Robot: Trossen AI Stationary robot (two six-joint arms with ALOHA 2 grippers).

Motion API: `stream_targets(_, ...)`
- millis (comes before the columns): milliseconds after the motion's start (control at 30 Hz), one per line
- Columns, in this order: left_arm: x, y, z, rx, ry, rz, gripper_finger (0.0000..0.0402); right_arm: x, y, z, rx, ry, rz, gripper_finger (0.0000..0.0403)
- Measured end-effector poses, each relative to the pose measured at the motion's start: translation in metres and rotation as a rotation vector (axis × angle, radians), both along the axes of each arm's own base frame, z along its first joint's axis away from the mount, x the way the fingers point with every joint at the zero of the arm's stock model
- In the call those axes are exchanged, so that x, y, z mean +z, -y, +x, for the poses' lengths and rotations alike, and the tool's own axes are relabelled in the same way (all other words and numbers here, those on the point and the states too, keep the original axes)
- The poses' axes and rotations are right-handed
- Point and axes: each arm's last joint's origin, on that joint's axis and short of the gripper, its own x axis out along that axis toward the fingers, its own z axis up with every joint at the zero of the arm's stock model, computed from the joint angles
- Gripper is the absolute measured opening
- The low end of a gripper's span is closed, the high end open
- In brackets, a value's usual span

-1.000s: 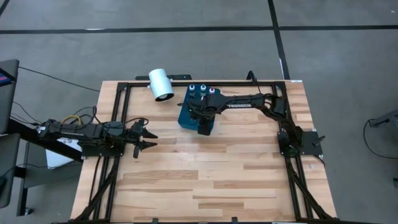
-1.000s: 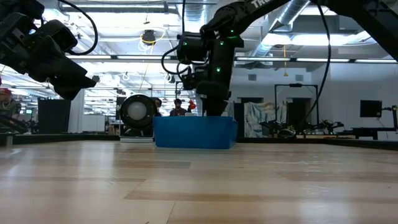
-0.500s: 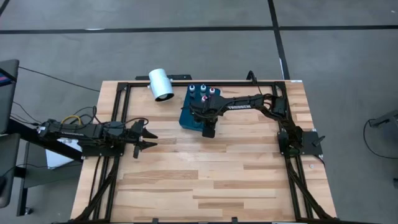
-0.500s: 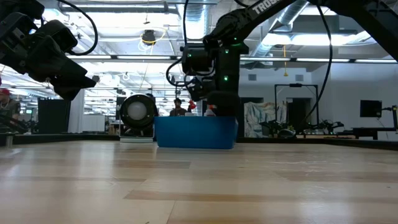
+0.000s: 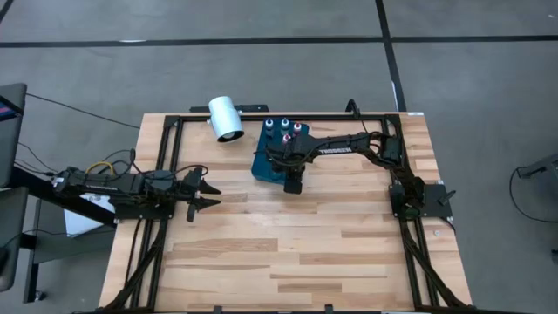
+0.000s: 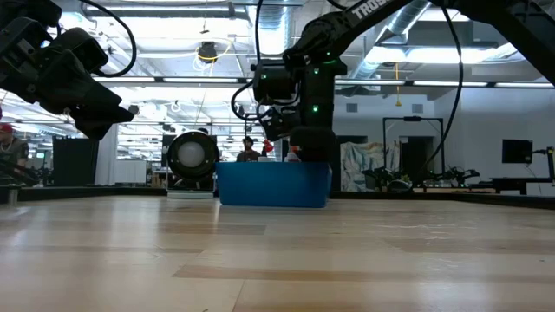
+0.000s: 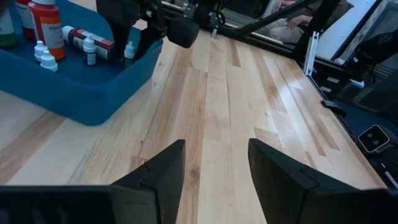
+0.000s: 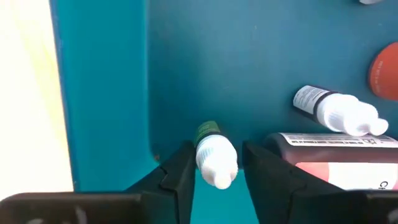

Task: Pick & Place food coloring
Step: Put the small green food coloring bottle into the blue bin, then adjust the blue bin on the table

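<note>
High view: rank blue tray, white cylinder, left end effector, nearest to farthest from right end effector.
1. Blue tray: directly under the right end effector, at the tray's near edge.
2. White cylinder: beyond the tray's left corner, at the table's far edge.
3. Left end effector: near the table's left side.

We see the right arm stretched across the table's far side, its right gripper [image 5: 293, 181] pointing down inside the blue tray [image 5: 261, 166], fingers parted a little either side of a small green-labelled bottle [image 8: 214, 155]. The left gripper [image 5: 206, 193] waits well left of the tray, fingers spread, holding nothing.
</note>
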Motion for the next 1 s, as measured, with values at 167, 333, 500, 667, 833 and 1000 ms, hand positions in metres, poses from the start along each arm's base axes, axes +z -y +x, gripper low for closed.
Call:
stream_targets(167,0.000,0.000,0.000,0.001,0.000,0.000,0.0167,0.000,0.000,0.000,0.000,0.000,0.000,0.0143)
stream_targets(333,0.000,0.000,0.000,0.000,0.000,0.000,0.0167,0.000,0.000,0.000,-0.003,-0.002,-0.004,0.0156)
stream_targets(500,0.000,0.000,0.000,0.001,0.000,0.000,0.0167,0.008,0.000,-0.003,-0.011,-0.001,-0.006,0.0157)
stream_targets(667,0.000,0.000,0.000,0.001,0.002,0.001,0.0167,0.026,-0.001,-0.004,-0.018,-0.010,-0.004,0.0149)
stream_targets(833,0.000,0.000,0.000,-0.001,0.001,0.006,0.0167,0.062,-0.003,-0.009,-0.016,0.017,-0.010,0.0142)
stream_targets(1000,0.000,0.000,0.000,-0.001,0.001,0.007,0.0167,0.106,-0.006,-0.023,-0.043,0.118,-0.025,0.0138)
